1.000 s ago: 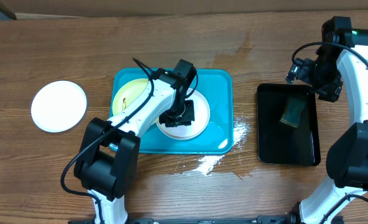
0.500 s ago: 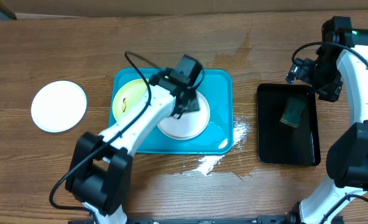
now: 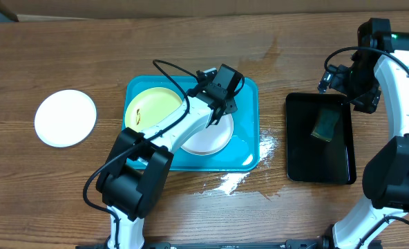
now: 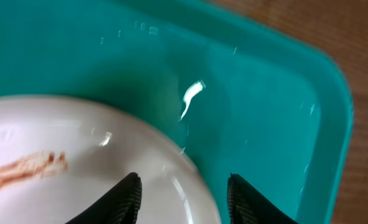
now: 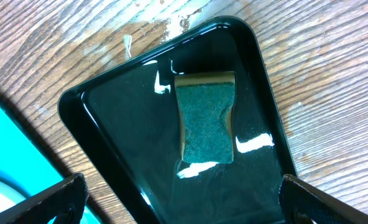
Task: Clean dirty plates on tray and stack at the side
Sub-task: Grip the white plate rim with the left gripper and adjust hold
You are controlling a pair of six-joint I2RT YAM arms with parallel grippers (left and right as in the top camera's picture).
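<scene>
My left fingers [image 4: 130,199] hang spread and empty over the rim of a white plate [image 4: 109,155] inside the tray [image 3: 244,158]. The plate's brownish smear [image 4: 23,169] is cut off by the frame, and my arm hides much of the plate overhead. A yellow-green plate [image 3: 149,104] lies in the tray's left half, and a second white plate [image 3: 65,117] sits on the worktop [image 3: 66,48] well left of the tray. My right fingers [image 5: 59,199] gape above a sponge [image 5: 206,118] in a black tray [image 5: 109,124] right of the tray.

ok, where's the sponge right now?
Overhead view, right side of the table: the sponge lies in the black tray, in its upper half, well right of the blue tray.
</scene>
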